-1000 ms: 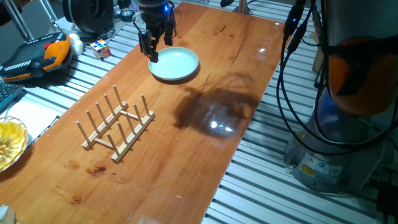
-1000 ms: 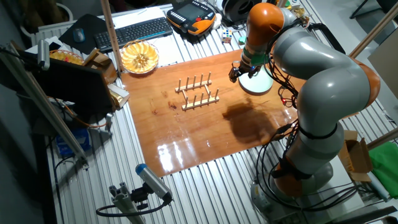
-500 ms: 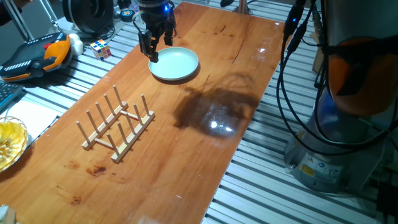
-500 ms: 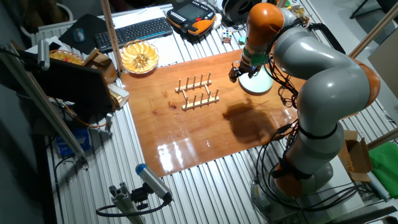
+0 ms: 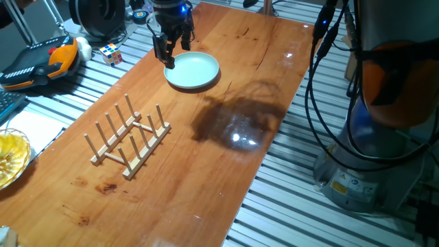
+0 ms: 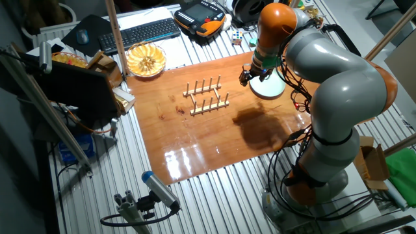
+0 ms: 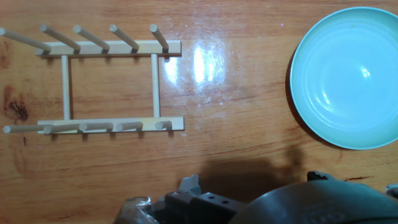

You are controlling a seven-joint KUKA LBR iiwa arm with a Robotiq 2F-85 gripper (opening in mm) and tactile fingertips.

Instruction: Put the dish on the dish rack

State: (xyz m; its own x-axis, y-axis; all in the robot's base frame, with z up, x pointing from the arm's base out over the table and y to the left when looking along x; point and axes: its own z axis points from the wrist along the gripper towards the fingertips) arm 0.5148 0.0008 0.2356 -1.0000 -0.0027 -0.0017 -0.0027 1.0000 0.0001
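- Nearest in one fixed view, the dish rack stands empty on the wooden table.
- Farther back, the dish lies flat on the table, well apart from the rack.
- Farthest, the gripper hangs well above the table; its fingers look parted, holding nothing.

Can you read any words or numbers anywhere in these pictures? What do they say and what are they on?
No text here can be read.
Label on the robot base: there is print and a yellow warning sign, too small to read.
Keyboard: the keys are too small to read.
The dish, the dish rack and the table carry no writing.
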